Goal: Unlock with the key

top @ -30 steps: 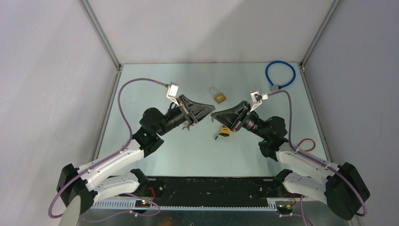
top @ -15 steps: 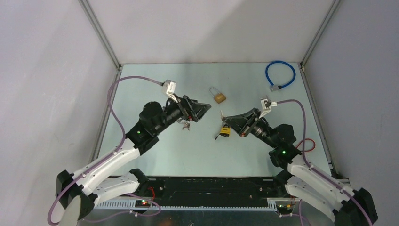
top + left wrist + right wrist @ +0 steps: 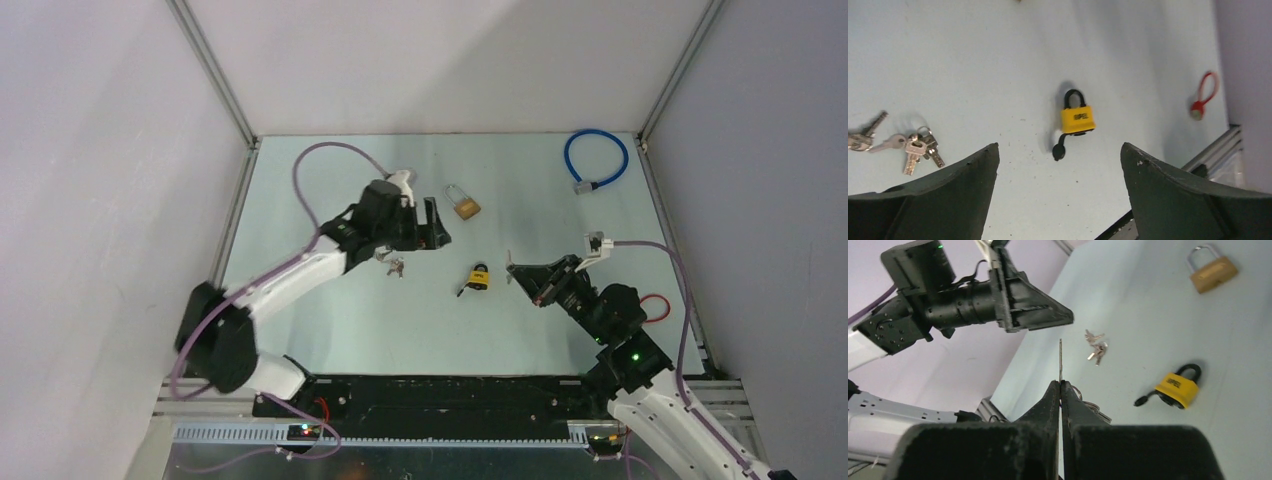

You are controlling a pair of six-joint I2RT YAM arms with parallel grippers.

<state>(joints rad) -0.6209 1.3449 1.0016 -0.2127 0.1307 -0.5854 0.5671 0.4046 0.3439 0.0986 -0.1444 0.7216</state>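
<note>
A yellow padlock [image 3: 478, 277] with a black shackle lies flat mid-table; its black keyhole cap [image 3: 1058, 151] hangs open. My right gripper [image 3: 514, 270] sits just right of it, shut on a key [image 3: 1060, 357] whose thin blade sticks out past the fingertips, with a key ring [image 3: 1087, 403] hanging beside them. My left gripper [image 3: 432, 226] hovers up and left of the padlock, open and holding nothing. In the left wrist view the padlock [image 3: 1077, 118] lies ahead of the wide-apart fingers [image 3: 973, 175].
A brass padlock [image 3: 466, 207] lies behind the yellow one. A loose bunch of keys [image 3: 395, 265] rests below the left gripper. A blue cable loop [image 3: 596, 160] sits at the back right, a red ring [image 3: 655, 308] near the right arm.
The left gripper opened and came down. The right arm pulled back to the right with the key, from left of the yellow padlock to its right.
</note>
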